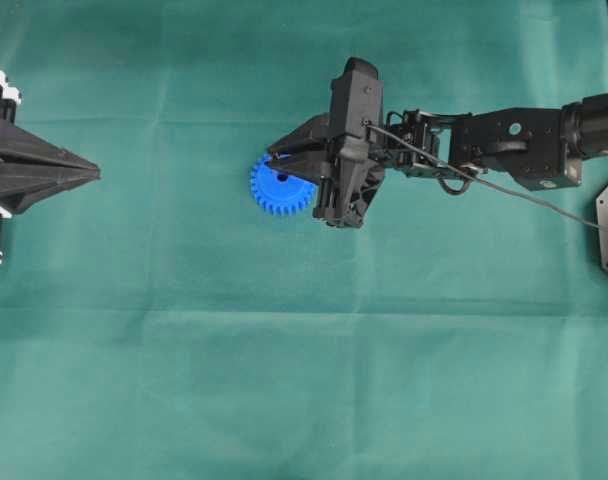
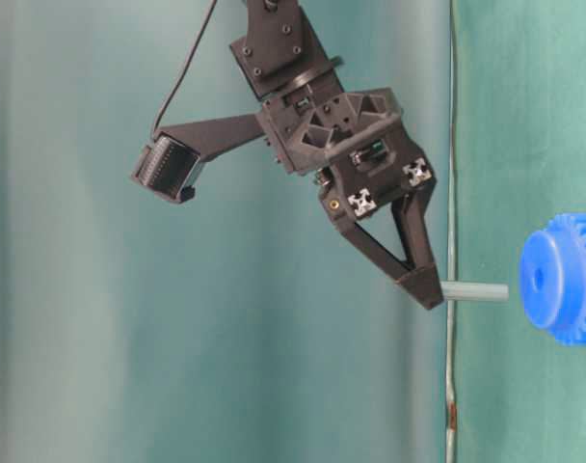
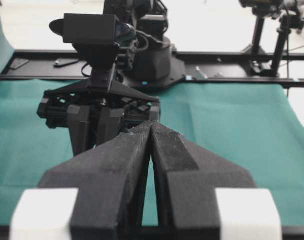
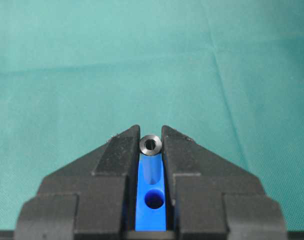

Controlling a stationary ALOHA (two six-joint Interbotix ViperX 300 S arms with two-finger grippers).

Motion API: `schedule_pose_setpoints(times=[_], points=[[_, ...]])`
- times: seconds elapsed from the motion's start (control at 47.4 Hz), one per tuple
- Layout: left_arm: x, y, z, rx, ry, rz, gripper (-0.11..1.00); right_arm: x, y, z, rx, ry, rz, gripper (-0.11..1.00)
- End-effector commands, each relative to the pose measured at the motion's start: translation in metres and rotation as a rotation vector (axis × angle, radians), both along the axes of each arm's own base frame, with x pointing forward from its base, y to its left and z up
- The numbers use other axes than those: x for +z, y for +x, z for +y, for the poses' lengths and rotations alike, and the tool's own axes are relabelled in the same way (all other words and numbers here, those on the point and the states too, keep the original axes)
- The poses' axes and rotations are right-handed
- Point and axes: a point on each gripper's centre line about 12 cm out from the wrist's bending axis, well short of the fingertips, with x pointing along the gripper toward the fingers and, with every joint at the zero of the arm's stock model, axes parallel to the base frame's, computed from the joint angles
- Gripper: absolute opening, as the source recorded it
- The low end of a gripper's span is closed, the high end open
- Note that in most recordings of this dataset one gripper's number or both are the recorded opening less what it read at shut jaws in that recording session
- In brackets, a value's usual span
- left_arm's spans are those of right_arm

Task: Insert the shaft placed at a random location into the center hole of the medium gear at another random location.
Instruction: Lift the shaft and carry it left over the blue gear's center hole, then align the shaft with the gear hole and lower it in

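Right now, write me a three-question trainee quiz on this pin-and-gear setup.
1. True or false: the pin is already seated in the gear's center hole.
2. Which hand holds the pin? A) the left hand B) the right hand C) neither
3. Fill in: in the overhead view the right hand's fingers partly cover the blue ____.

Key
1. False. In the table-level view the pin's free end stops short of the gear, with a gap between them.
2. B. Its fingertips clamp the pin, while the left hand sits closed and empty at the left edge of the overhead view.
3. Gear.
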Motion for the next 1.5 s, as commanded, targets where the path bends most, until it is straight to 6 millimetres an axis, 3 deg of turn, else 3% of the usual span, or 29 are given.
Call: schedule_pose_setpoints(times=[0.0,0.506,0.717,1.034,1.244,1.476], points=[[0.008,0.002,0.000,-0.002,0.001,-0.018,0.00,0.015,0.005,-0.001,-0.007,0.004,-0.041,0.13],[0.008,0.002,0.000,-0.002,0.001,-0.018,0.00,-0.013,0.008,-0.002,-0.017,0.022,0.022,0.13],[0.008,0.002,0.000,-0.002,0.001,-0.018,0.00,-0.011,0.008,-0.003,-0.019,0.022,0.016,0.13],[0.007,0.002,0.000,-0.002,0.001,-0.017,0.00,0.015,-0.003,-0.002,-0.018,0.015,-0.037,0.13],[0.007,0.002,0.000,-0.002,0.003,-0.017,0.00,0.011,-0.003,-0.001,-0.017,0.015,-0.031,0.13],[0.007,0.002,0.000,-0.002,0.003,-0.015,0.00,-0.009,0.000,-0.002,-0.026,0.024,-0.009,0.13]])
